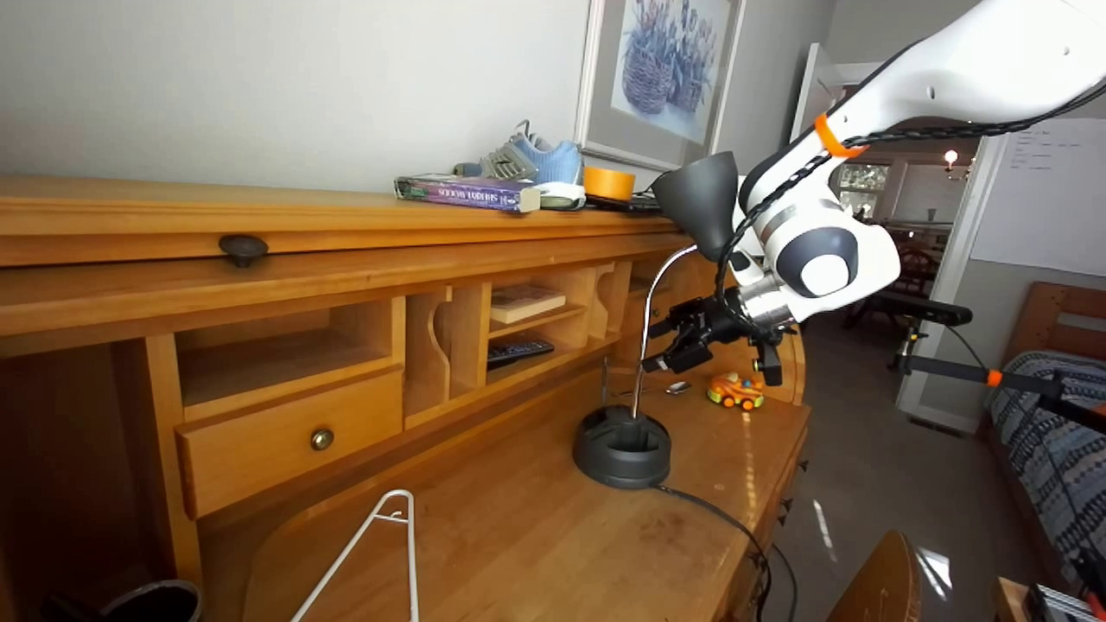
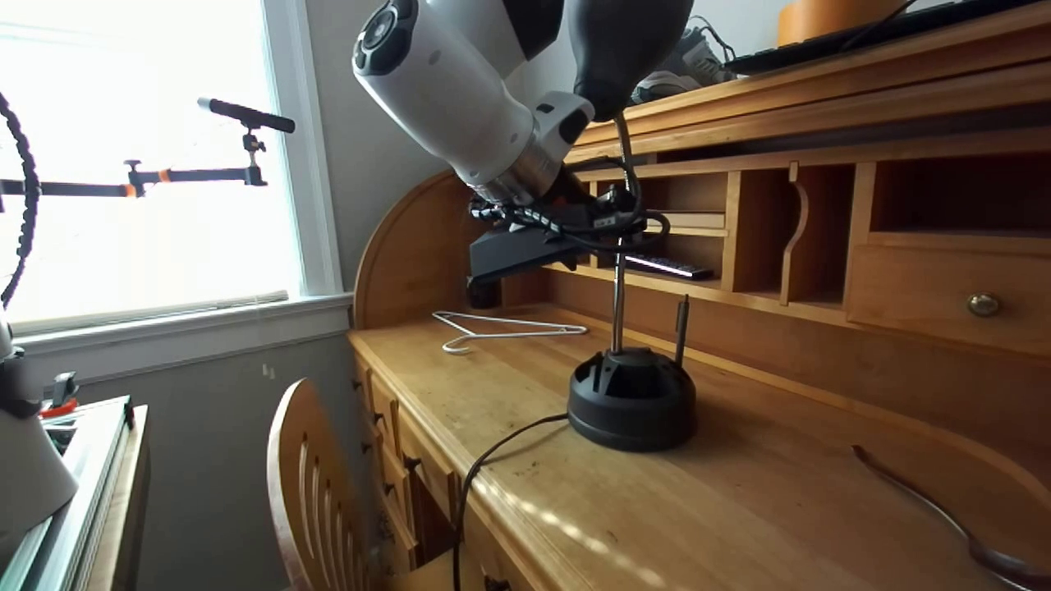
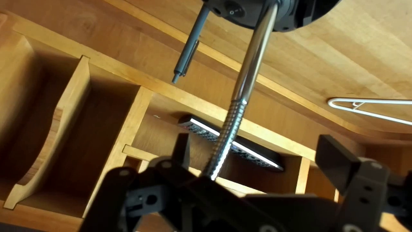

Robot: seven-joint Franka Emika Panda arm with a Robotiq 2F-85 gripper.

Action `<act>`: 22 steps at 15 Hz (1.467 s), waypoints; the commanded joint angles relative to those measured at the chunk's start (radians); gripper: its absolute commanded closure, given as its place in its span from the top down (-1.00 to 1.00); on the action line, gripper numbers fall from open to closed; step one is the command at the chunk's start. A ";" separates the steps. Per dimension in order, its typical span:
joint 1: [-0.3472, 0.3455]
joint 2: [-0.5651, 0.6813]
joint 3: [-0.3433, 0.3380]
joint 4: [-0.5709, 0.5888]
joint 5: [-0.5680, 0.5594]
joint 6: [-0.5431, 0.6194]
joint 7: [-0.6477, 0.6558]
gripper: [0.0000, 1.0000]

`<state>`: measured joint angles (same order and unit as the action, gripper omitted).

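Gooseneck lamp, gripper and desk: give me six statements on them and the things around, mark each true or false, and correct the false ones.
1. The gripper stands open close to the gooseneck lamp's chrome neck. True.
2. The remote control lies on the desktop. False: the remote control lies in a cubbyhole.
3. A pen sticks up from the lamp's base. True.
4. The white clothes hanger hangs from a drawer knob. False: the white clothes hanger lies on the desktop.
5. The orange toy car stands on the desktop. True.
6. The lamp's shade is bright orange. False: the lamp's shade is dark gray.
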<state>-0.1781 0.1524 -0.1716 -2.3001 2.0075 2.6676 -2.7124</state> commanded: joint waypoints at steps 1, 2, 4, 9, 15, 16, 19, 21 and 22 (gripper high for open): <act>0.037 0.037 -0.035 0.029 0.029 -0.039 -0.050 1.00; 0.044 0.042 -0.041 0.032 0.030 -0.038 -0.050 1.00; 0.057 0.048 -0.054 0.031 0.025 -0.045 -0.050 1.00; 0.091 0.060 -0.101 0.038 0.010 -0.073 -0.043 0.17; 0.052 0.063 -0.070 0.026 -0.056 -0.052 -0.036 -0.77; 0.051 0.067 -0.072 0.026 -0.071 -0.049 -0.036 -0.90; 0.049 0.069 -0.072 0.004 -0.104 -0.053 -0.051 -0.89; 0.046 0.063 -0.070 -0.005 -0.169 -0.065 -0.018 -0.88; 0.043 0.060 -0.069 -0.010 -0.199 -0.075 -0.008 -0.88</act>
<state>-0.1240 0.1965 -0.2444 -2.2666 1.9042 2.6100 -2.7059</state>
